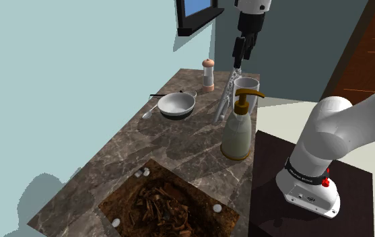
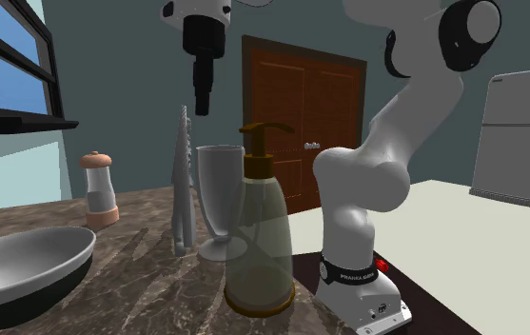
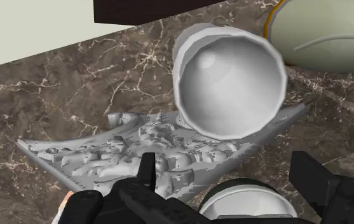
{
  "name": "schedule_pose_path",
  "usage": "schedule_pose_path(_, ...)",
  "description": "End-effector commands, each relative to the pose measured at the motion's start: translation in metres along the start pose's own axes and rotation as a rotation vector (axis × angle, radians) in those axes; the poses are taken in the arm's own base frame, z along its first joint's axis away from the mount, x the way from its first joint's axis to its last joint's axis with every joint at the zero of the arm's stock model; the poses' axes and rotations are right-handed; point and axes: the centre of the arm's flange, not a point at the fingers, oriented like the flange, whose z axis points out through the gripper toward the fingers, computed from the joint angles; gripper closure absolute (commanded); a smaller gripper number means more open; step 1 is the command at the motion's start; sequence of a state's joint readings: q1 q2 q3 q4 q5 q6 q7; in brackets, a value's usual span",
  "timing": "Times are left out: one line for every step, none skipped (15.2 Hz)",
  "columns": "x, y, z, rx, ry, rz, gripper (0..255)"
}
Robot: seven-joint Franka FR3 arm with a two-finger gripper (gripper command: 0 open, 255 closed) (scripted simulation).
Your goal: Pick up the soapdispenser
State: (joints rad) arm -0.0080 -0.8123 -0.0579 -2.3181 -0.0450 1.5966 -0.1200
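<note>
Black fingers [image 3: 145, 173] of the claw [image 3: 223, 162] sit closest to the wrist camera. They are spread wide and grip nothing. A pale round shape [image 3: 245, 202] between them is cut by the frame edge and cannot be identified.

Soap dispenser [image 1: 237, 128] [image 2: 260, 238]: upright on the dark marbled counter [image 1: 125, 155], near the edge next to the arm's stand [image 1: 300, 202]. It has a pale translucent body, with an amber base ring and pump. In the wrist view only part of its body [image 3: 325, 35] shows, the rest cut off.

Glass [image 1: 246, 85] [image 2: 217, 190] [image 3: 229, 79]: just beside the dispenser, which covers one side of it in the second exterior view.

Grey grater-like tool [image 1: 223, 102] [image 2: 181, 181] [image 3: 137, 153]: stands beside the glass. Whether they touch cannot be told.

Claw [image 1: 238, 64] [image 2: 204, 107]: hangs above the glass and the tool, clear of both and well apart from the dispenser.

Pepper mill [image 1: 208, 74] [image 2: 98, 188]: farther back, near the wall.

Pan [image 1: 176, 104] [image 2: 20, 262]: on the counter, partly cut off in the second exterior view.

Brown panel: lies flat on the counter, with its near end out of frame.
</note>
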Motion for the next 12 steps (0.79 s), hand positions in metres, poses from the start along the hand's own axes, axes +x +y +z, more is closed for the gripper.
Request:
schedule_pose_path(0.0,0.0,0.0,0.0,0.0,0.0,0)
schedule_pose_path(-0.006,-0.011,0.0,0.004,-0.004,0.005,0)
schedule_pose_path(-0.012,-0.021,0.0,0.008,-0.007,0.01,0)
schedule_pose_path(-0.019,-0.032,0.001,0.012,-0.011,0.015,0)
schedule_pose_path(-0.025,-0.043,0.001,0.016,-0.014,0.02,0)
schedule_pose_path(-0.031,-0.054,0.001,0.02,-0.018,0.026,0)
schedule_pose_path(-0.037,-0.065,0.0,0.024,-0.021,0.031,0)
schedule_pose_path(-0.043,-0.076,0.0,0.027,-0.025,0.036,0)
schedule_pose_path(-0.048,-0.087,0.0,0.031,-0.028,0.041,0)
schedule_pose_path(-0.054,-0.097,0.0,0.035,-0.032,0.046,0)
schedule_pose_path(-0.06,-0.108,-0.001,0.039,-0.035,0.051,0)
schedule_pose_path(-0.066,-0.119,-0.001,0.043,-0.039,0.056,0)
